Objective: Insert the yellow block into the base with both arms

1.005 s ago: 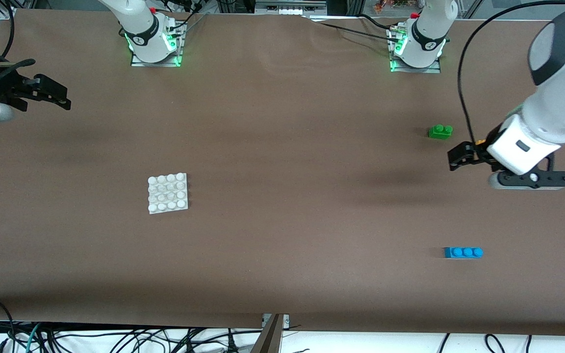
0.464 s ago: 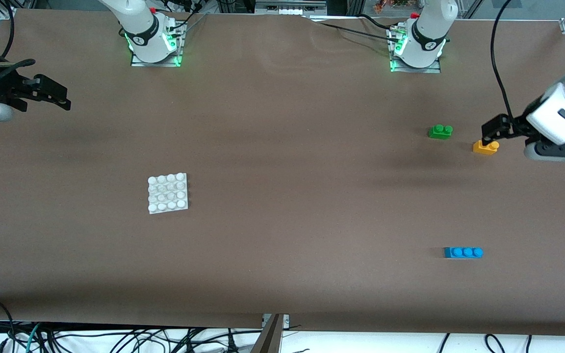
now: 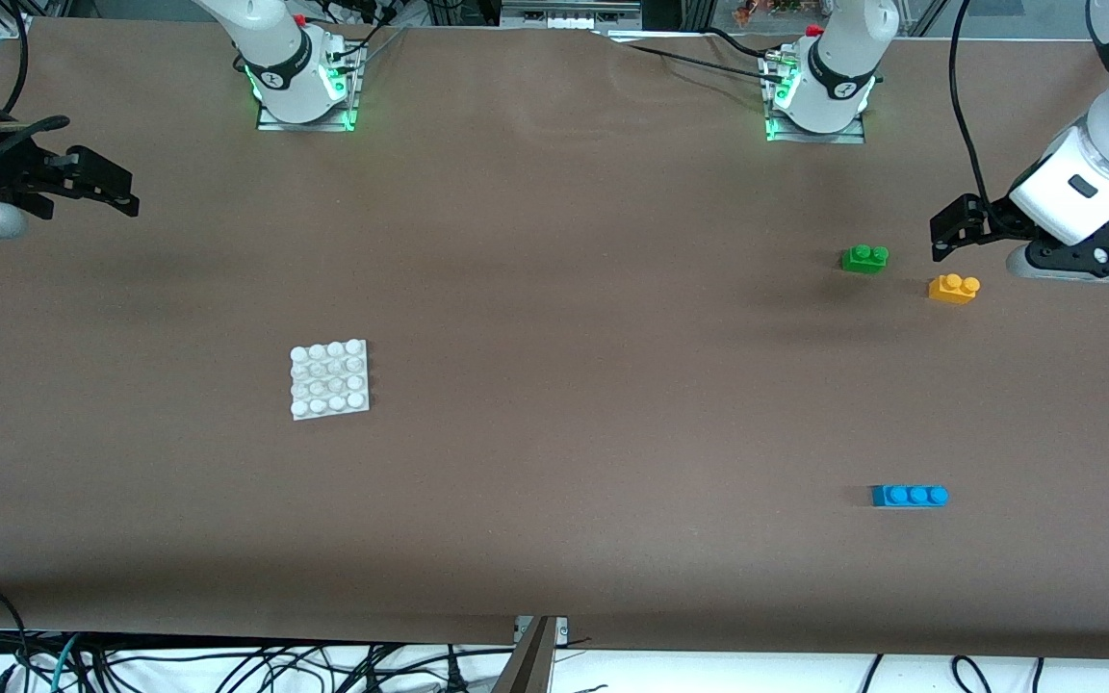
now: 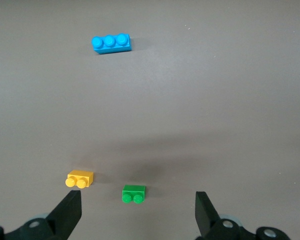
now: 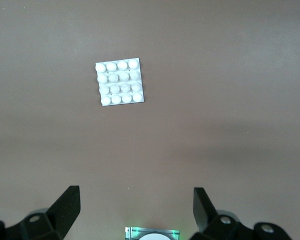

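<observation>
The yellow block (image 3: 953, 288) lies on the table near the left arm's end, beside the green brick and slightly nearer the front camera. It also shows in the left wrist view (image 4: 80, 179). My left gripper (image 3: 946, 234) is open and empty in the air, over the table just by the yellow block; in its wrist view (image 4: 137, 200) the green brick lies between its fingers. The white base (image 3: 328, 378) lies flat toward the right arm's end and shows in the right wrist view (image 5: 119, 82). My right gripper (image 3: 116, 190) waits open and empty, high over the table's end (image 5: 135, 192).
A green two-stud brick (image 3: 864, 258) lies beside the yellow block (image 4: 134, 194). A blue three-stud brick (image 3: 910, 496) lies nearer the front camera (image 4: 111, 43). The arm bases (image 3: 304, 91) stand along the table's back edge.
My left gripper has drawn back from over the yellow block toward the left arm's end of the table, leaving the block uncovered in place. The right arm has not moved.
</observation>
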Robot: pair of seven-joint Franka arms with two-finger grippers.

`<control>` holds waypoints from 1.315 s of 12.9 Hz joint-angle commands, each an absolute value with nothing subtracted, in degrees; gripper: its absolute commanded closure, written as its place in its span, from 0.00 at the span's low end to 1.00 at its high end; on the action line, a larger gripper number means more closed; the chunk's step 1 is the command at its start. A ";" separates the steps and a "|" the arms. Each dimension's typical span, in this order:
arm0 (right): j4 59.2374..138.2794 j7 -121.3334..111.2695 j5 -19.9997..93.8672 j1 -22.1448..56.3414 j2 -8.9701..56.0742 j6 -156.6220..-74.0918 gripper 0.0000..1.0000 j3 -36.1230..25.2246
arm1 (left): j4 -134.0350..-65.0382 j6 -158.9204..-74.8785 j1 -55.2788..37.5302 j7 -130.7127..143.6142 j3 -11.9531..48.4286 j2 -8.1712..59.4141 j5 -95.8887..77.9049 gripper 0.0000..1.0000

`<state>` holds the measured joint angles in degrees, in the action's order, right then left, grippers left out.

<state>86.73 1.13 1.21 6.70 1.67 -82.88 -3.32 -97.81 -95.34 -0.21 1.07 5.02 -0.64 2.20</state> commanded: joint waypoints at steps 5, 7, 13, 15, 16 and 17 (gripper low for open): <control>87.45 0.18 0.35 5.89 0.70 -83.06 0.00 -2.46 | -98.44 -95.02 -0.62 0.70 3.87 -0.97 -0.26 0.00; 87.45 0.18 0.35 5.98 0.79 -83.23 0.00 -2.37 | -98.44 -94.48 -0.18 0.96 3.87 -0.97 -0.26 0.00; 87.80 0.17 0.35 5.98 0.79 -83.23 0.00 -2.29 | -98.35 -94.39 -0.18 0.97 4.13 -0.97 -0.35 0.00; 87.80 0.18 0.35 5.98 0.79 -83.23 0.00 -2.29 | -98.35 -94.39 -0.26 0.97 4.13 -0.97 -0.35 0.00; 87.80 0.18 0.35 5.98 0.79 -83.23 0.00 -2.29 | -98.35 -94.39 -0.18 0.88 4.13 -0.97 -0.35 0.00; 87.80 0.18 0.35 5.98 0.79 -83.23 0.00 -2.29 | -98.35 -94.39 -0.18 0.88 4.13 -0.97 -0.35 0.00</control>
